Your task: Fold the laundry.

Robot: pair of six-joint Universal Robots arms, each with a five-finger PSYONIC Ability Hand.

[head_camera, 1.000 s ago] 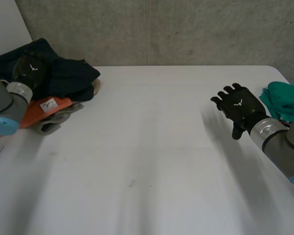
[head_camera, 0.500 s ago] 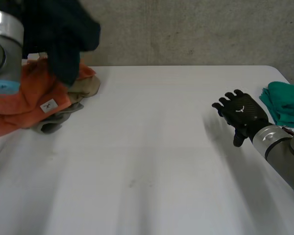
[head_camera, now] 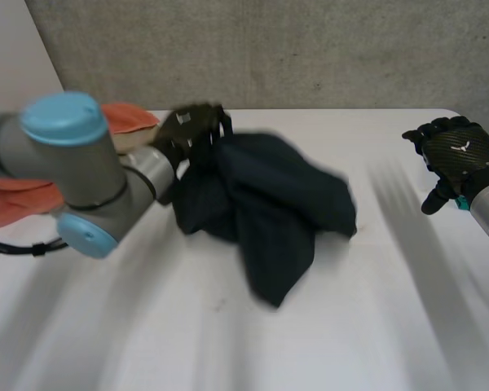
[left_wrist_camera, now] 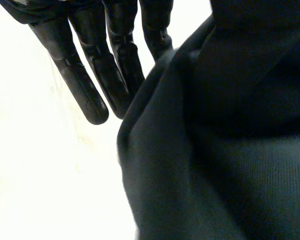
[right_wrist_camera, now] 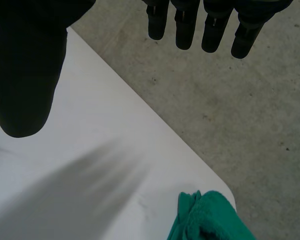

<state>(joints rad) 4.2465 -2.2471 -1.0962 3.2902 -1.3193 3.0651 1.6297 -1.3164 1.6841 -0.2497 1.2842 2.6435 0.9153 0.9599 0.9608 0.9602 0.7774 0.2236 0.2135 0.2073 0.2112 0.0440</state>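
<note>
A dark navy garment hangs bunched from my left hand over the middle of the white table. The hand holds it by its upper edge, and its loose lower part trails toward the table. In the left wrist view the cloth lies against the palm side beside the long black fingers. My right hand hovers at the table's far right, apart from the garment, with straight spread fingers and nothing in it.
An orange cloth and a beige piece lie piled at the back left, behind my left arm. A teal cloth sits at the table's right corner near my right hand. A concrete wall backs the table.
My left hand closed on the dark garment, lifted it off the left pile and swung it to the table's middle. My right hand drew back toward the far right.
</note>
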